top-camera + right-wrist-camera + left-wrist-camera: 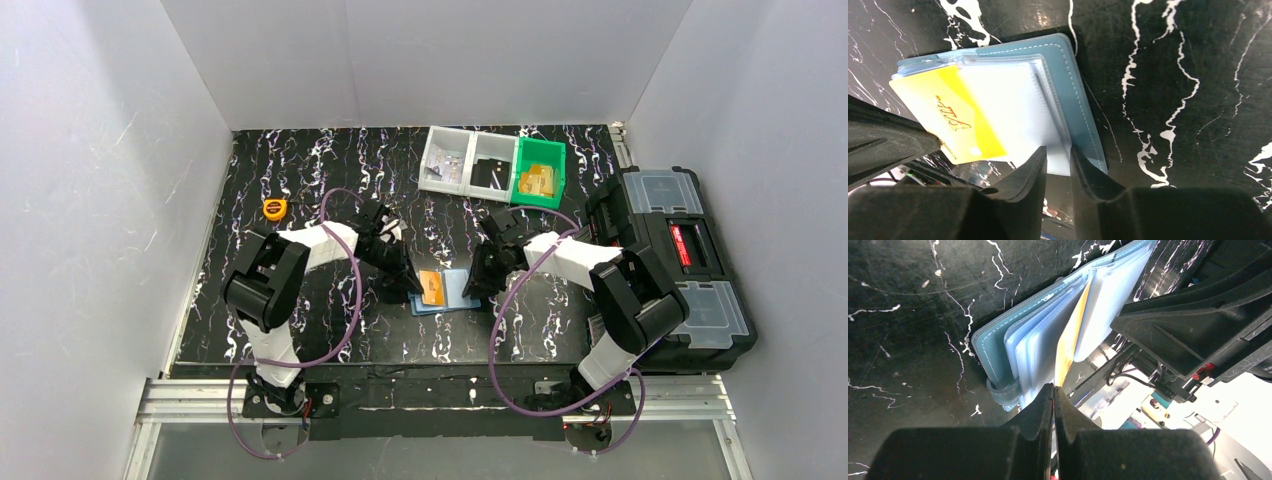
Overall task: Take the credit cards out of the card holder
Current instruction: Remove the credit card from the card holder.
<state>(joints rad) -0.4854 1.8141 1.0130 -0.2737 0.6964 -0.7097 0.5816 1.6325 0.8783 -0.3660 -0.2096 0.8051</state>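
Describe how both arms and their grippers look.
The left arm and right arm have white link shells and bulky black joints, each trailing a looping purple cable. The left gripper and right gripper carry matte black, wedge-shaped fingers.

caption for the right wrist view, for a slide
Right gripper opens over the edge of the open blue card holder, a yellow card sticking out on the left.

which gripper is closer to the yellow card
Left. The left gripper pinches the yellow card at its edge; the right gripper sits beyond it, opening over the card holder at the opposite edge.
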